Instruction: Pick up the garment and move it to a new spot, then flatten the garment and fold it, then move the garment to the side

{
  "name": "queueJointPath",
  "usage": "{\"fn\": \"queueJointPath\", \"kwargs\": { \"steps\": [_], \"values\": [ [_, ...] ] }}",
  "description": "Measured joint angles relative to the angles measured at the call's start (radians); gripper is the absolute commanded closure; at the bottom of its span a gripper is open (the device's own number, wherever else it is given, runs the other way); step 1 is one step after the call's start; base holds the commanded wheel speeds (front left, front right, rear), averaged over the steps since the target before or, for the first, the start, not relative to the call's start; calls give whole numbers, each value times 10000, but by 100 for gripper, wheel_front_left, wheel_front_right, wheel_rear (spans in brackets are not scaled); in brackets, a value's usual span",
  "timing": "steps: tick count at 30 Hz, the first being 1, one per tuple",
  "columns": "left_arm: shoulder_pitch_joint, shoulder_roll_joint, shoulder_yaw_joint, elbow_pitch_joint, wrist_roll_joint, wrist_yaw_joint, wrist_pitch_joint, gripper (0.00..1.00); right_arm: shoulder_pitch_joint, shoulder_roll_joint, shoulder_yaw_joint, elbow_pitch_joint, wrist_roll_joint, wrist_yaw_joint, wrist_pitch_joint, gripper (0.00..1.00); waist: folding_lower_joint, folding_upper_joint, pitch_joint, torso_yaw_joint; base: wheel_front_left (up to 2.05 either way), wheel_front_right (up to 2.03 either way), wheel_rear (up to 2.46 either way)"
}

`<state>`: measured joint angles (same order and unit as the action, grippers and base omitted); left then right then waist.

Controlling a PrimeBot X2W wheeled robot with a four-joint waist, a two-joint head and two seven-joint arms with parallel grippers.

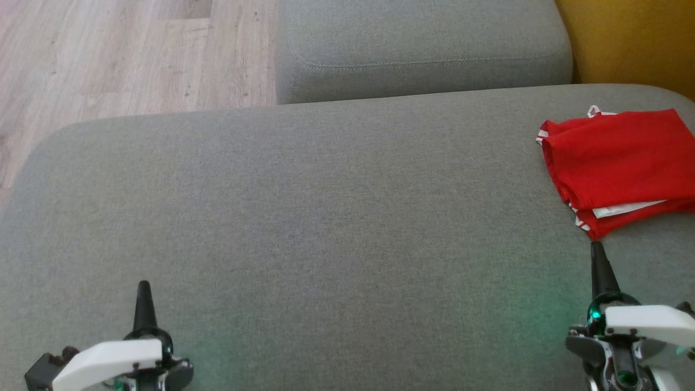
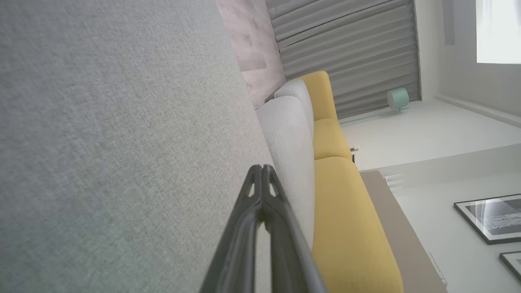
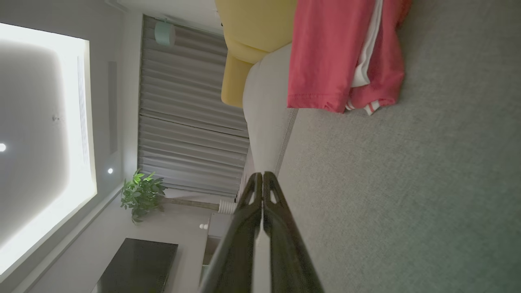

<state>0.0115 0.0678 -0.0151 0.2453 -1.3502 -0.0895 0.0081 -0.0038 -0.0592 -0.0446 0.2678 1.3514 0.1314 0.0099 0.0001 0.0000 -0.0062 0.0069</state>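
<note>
The garment (image 1: 616, 160) is red with white trim and lies folded at the far right of the grey sofa seat (image 1: 326, 217). In the right wrist view the garment (image 3: 338, 53) lies ahead of the fingers, near the top. My right gripper (image 1: 597, 250) sits shut just below the garment's near corner, apart from it, holding nothing. The right gripper (image 3: 262, 176) shows its fingertips pressed together. My left gripper (image 1: 144, 287) is shut and empty at the lower left over bare cushion. In its own wrist view the left gripper (image 2: 262, 167) has both tips touching.
A second grey cushion (image 1: 423, 49) stands behind the seat. A yellow cushion (image 1: 630, 38) fills the top right corner. Wooden floor (image 1: 125, 54) lies beyond the seat's rounded left and far edge.
</note>
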Motion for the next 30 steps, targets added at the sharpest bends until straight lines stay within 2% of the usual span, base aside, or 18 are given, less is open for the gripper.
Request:
{"fn": "queueJointPath", "kwargs": {
  "steps": [24, 30],
  "values": [
    [-593, -10, 510, 251, -2836, -343, 704, 100, -491, -2, -523, 54, 2744, 0, 696, 100, 0, 0, 94, -69, 0, 0, 0],
    [-651, -15, 529, 261, -2878, -343, 708, 100, -491, -2, -552, 61, 2784, 0, 698, 100, -1, 0, 94, -69, 0, 0, 0]
  ]
}}
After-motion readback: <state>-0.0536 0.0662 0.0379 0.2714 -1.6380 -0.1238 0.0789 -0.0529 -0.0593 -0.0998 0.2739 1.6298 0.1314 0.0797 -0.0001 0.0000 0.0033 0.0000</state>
